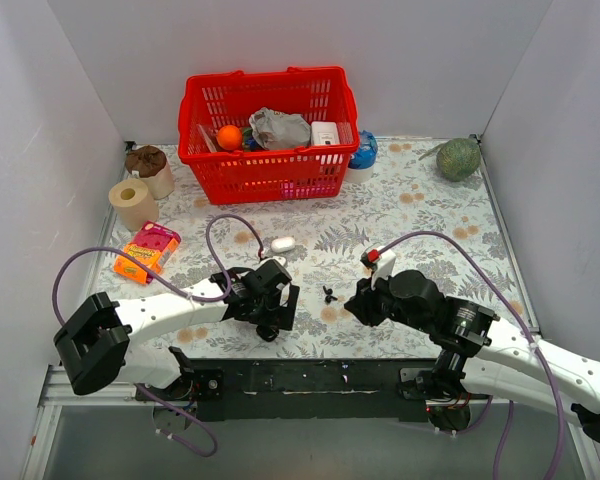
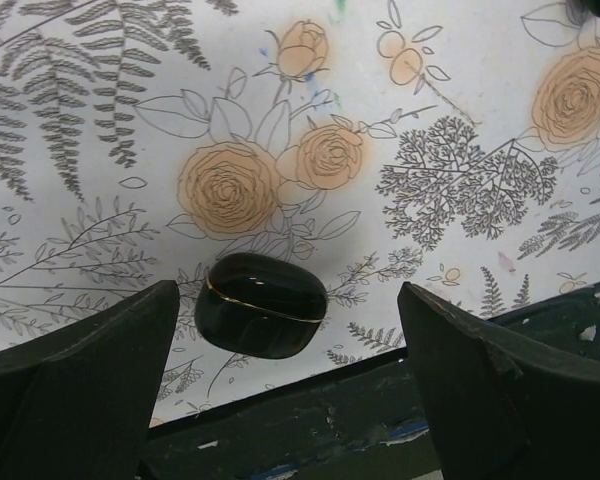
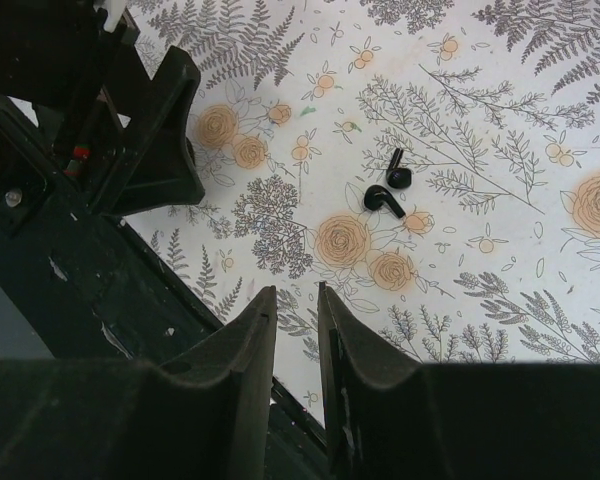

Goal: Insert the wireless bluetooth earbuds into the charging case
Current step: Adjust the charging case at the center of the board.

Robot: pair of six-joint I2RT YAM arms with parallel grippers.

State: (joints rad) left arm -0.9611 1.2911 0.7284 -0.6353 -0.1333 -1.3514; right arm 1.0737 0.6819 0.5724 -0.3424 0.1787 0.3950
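Risk sits with the glossy charging case (image 2: 261,304), lid closed, lying between the wide-apart jaws of the left gripper (image 2: 288,325) near the edge of the cloth (image 2: 460,100): an off-centre squeeze could squirt it away. Right gripper (image 3: 297,300), jaws nearly together and empty, hovers short of the earbuds (image 3: 385,192).
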